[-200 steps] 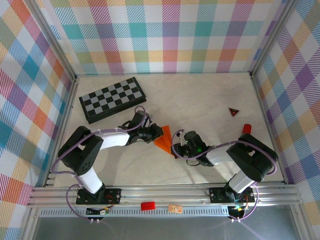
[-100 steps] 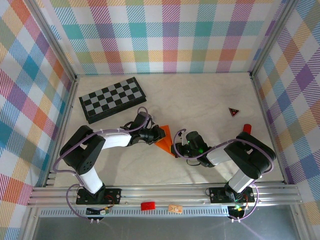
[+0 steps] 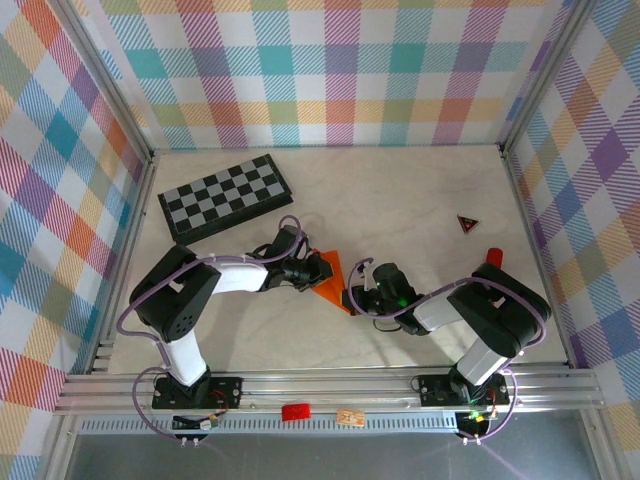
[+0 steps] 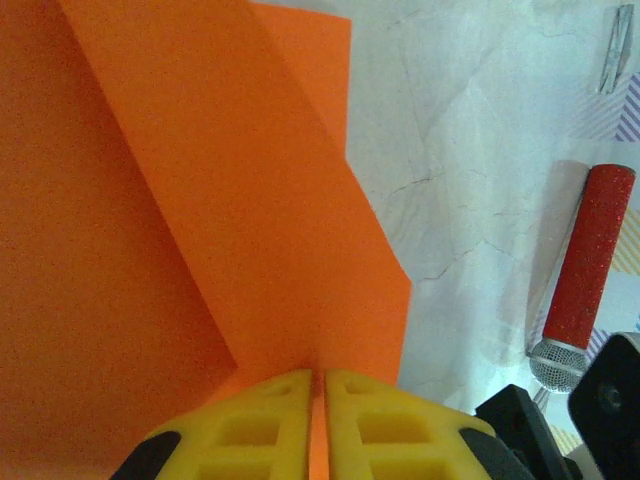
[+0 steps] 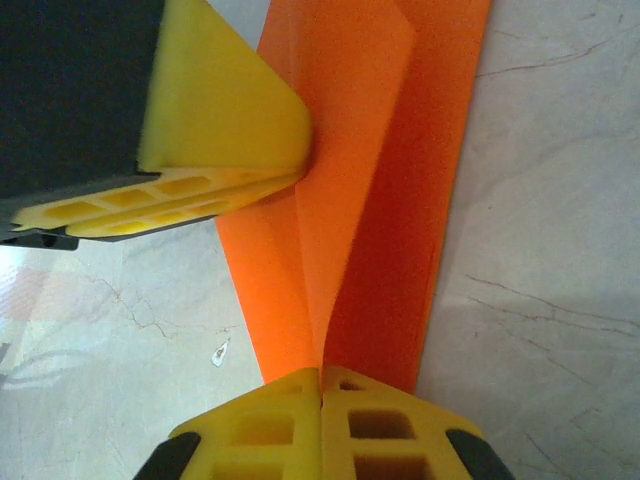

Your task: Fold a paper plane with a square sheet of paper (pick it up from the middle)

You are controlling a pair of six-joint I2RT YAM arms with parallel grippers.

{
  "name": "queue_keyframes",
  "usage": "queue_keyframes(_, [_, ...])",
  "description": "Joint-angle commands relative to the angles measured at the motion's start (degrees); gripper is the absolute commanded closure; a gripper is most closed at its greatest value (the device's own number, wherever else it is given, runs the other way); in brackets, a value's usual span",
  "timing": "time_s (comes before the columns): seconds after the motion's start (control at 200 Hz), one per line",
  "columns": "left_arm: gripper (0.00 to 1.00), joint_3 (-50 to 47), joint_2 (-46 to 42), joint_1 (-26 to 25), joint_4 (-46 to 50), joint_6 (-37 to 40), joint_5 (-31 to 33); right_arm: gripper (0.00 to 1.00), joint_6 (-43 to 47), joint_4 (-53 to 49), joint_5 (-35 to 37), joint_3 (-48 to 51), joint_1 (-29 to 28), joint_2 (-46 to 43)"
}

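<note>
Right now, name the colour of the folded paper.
Bright orange paper, clearest in the left wrist view.

Pale marbled tabletop (image 3: 400,200), fine cracks; pastel plaid walls (image 3: 340,70) on 3 sides; aluminium rail (image 3: 330,385) along near edge.

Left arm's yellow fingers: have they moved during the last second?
Yes, slightly. The left fingers have edged toward the near rail, away from the black-and-grey checkerboard, while shut on the folded orange paper.

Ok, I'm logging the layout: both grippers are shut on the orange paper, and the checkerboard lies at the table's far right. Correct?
Not quite: the top view shows the checkerboard at the far left. The left gripper and right gripper are shut on the orange paper.
</note>
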State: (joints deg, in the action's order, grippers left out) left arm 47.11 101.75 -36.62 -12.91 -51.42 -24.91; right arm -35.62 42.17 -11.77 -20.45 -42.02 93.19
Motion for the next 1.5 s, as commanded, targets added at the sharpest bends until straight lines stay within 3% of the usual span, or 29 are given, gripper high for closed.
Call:
queue_keyframes(0.0, [0.87,1.21,1.16,-0.29,-0.15,0.0,0.73,0.96,-0.62,-1.57,-1.61,0.57,0.64,1.56])
queue_keyframes(0.775, [0.87,2.48,3.06,-0.39,-0.61,-0.44,1.44,0.98,-3.32,-5.52,-13.56,-3.55,5.19,5.9])
queue_keyframes(1.495, [0.87,5.59,6.28,-0.56,1.02,0.53,-0.4,0.97,-3.23,-7.56,-12.36,-3.42,5.55,6.17])
